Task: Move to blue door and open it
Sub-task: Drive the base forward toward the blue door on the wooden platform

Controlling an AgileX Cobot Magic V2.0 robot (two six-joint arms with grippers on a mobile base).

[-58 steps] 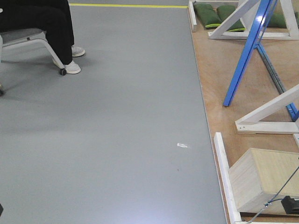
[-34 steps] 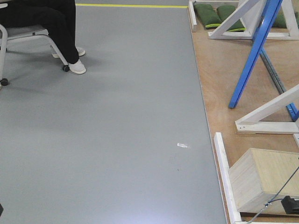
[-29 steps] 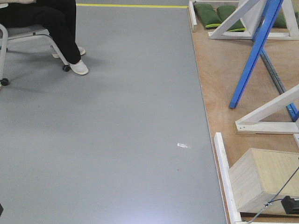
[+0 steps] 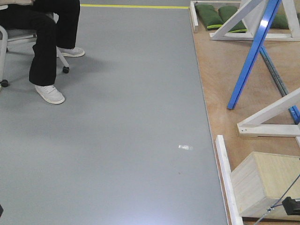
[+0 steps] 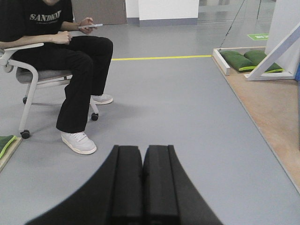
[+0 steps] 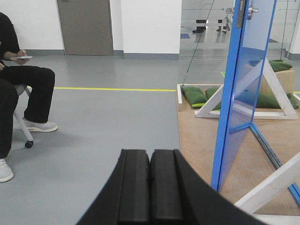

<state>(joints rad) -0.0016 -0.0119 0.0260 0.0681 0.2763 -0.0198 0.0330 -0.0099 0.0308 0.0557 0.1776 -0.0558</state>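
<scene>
Likely a test lab: grey floor (image 4: 131, 117), yellow line (image 4: 136, 6), braced free-standing blue door (image 6: 243, 93).

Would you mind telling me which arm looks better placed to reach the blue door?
Right, probably. The right gripper faces the blue door, which stands ahead on its right; the left gripper looks at grey floor and a seated person.

The seated person (image 4: 43, 51) has swung one leg forward; the white shoe (image 4: 49, 94) now rests on the floor in front of the chair (image 4: 15, 34).
</scene>
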